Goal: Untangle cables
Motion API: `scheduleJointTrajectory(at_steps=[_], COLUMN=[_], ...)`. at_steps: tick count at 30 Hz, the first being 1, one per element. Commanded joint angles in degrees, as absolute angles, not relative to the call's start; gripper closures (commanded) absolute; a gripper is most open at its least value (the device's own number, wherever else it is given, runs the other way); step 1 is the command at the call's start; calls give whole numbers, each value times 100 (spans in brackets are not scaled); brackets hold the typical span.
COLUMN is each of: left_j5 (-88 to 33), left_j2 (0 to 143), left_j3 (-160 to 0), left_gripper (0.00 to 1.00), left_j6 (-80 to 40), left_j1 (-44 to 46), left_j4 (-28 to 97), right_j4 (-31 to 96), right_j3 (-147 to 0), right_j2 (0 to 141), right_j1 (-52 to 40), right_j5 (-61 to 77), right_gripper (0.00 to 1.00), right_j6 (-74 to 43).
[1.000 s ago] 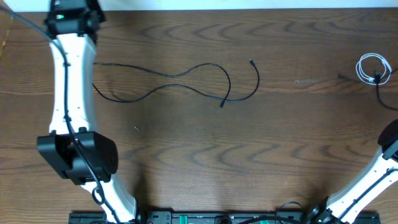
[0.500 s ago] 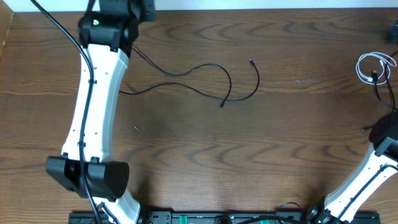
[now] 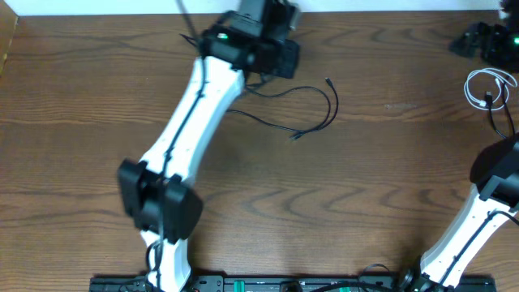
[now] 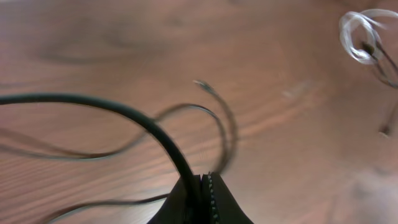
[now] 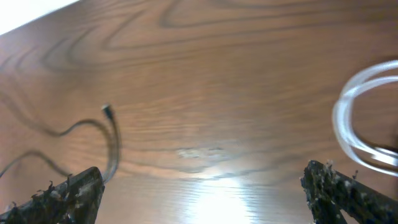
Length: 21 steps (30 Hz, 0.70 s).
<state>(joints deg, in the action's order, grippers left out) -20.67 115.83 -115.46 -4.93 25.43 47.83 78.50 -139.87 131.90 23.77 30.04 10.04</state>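
A long thin black cable (image 3: 332,109) lies looped on the wooden table right of my left gripper (image 3: 277,58). In the left wrist view the left gripper (image 4: 204,186) is shut on this black cable (image 4: 155,127), which arcs up from the jaws; its loop and plug end lie beyond. A white coiled cable (image 3: 486,89) sits at the far right with a second thin black cord (image 3: 501,122) running from it; the white coil also shows in the left wrist view (image 4: 357,37). My right gripper (image 3: 477,40) hovers open and empty behind the white coil. In the right wrist view the right gripper (image 5: 202,180) has the white coil (image 5: 354,124) on its right and the black cable (image 5: 112,140) on its left.
The table's back edge (image 3: 365,11) runs just behind both grippers. The left arm (image 3: 186,130) stretches diagonally across the left half of the table. The right arm (image 3: 486,203) rises along the right edge.
My left arm has swung right along the back of the table, dragging the black cable's left part with it and bunching it up. The right gripper has come into view at the back right.
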Motion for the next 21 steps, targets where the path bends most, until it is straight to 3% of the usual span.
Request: scheduleJointTrajectory(at_steps=[1, 3, 6, 9, 14, 21], left_j5=[-3258, -3612, -3879, -3763, -3616, -3618], left_j2=[12147, 12403, 12626, 12569, 12189, 11441], left_j3=[-11461, -11461, -11461, -11469, -11509, -11509], left_gripper=[92, 84, 44, 21, 7, 6], left_j6=[-939, -1033, -1039, -989, -996, -993], left_j1=[2777, 2923, 3192, 3347, 3269, 2956], left_j4=[4593, 4469, 4379, 4383, 4381, 4405], right_j4=[7865, 7865, 7863, 7830, 7817, 7660], right_j3=[-14094, -14094, -14094, -14094, -14094, -14088], right_j2=[12964, 12964, 12964, 12964, 12964, 12967], right_j1=[2163, 2123, 2067, 2021, 1894, 1396], right_j5=[3275, 3280, 3291, 3304, 3301, 2858], right_gripper=[0, 1, 1, 1, 1, 1], right_j6=[1251, 1247, 1245, 1190, 1162, 875])
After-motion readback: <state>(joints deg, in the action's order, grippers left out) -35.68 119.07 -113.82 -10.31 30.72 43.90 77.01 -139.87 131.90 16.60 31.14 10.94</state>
